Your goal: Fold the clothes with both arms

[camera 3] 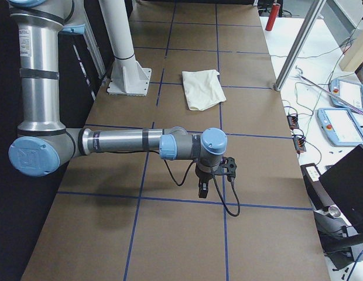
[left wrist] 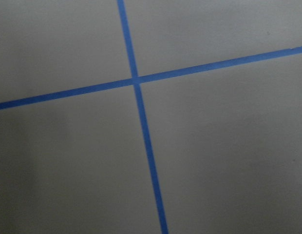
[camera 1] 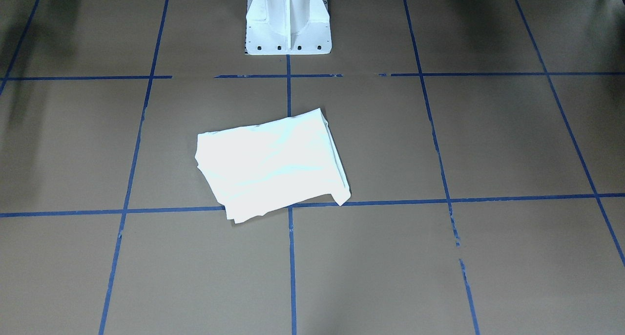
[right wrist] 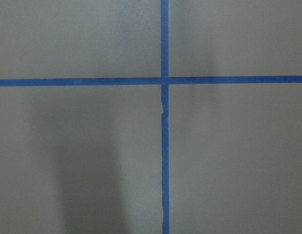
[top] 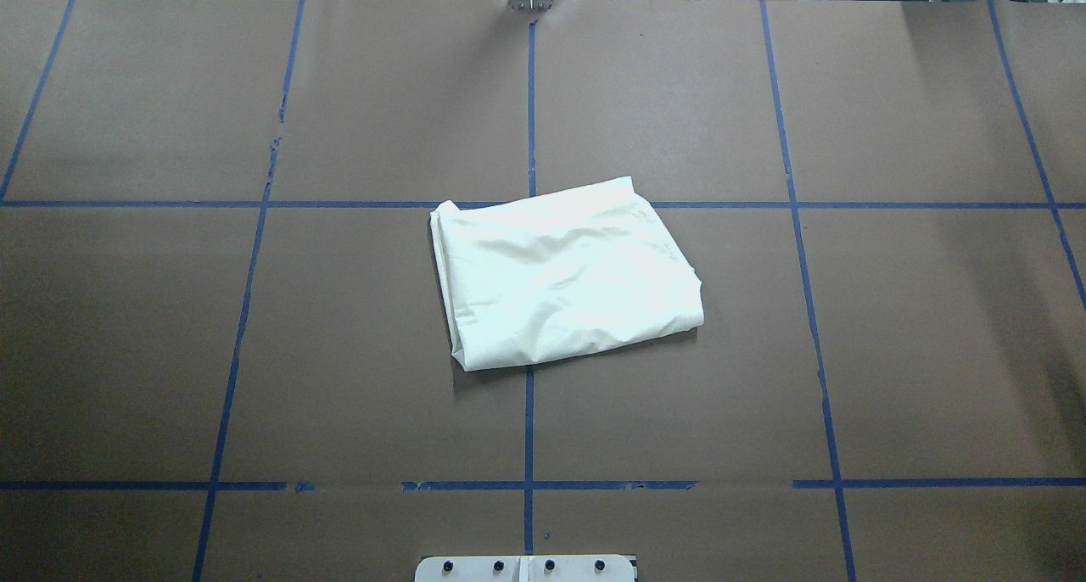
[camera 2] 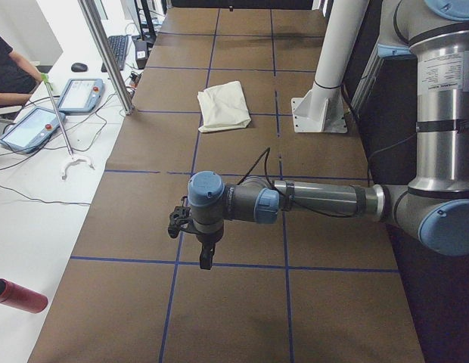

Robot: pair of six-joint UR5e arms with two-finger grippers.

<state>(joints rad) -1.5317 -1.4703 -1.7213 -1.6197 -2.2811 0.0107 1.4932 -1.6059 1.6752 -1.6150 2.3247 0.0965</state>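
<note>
The cream shirt [top: 564, 272] lies folded into a compact, slightly skewed rectangle at the table's middle, plain side up; no print shows. It also shows in the front-facing view [camera 1: 271, 164] and both side views [camera 2: 225, 106] [camera 3: 202, 89]. The left arm's gripper [camera 2: 206, 253] hangs over bare table far from the shirt, at the robot's left end. The right arm's gripper [camera 3: 204, 190] hangs likewise at the right end. I cannot tell whether either is open or shut. Both wrist views show only brown table and blue tape lines.
The white pedestal base [camera 1: 288, 22] stands behind the shirt. Blue tape lines [top: 529, 421] grid the brown table. Off the far edge are a metal post [camera 2: 110, 57], tablets [camera 2: 30, 128], a red bottle [camera 2: 19, 296] and a seated person [camera 2: 7, 68].
</note>
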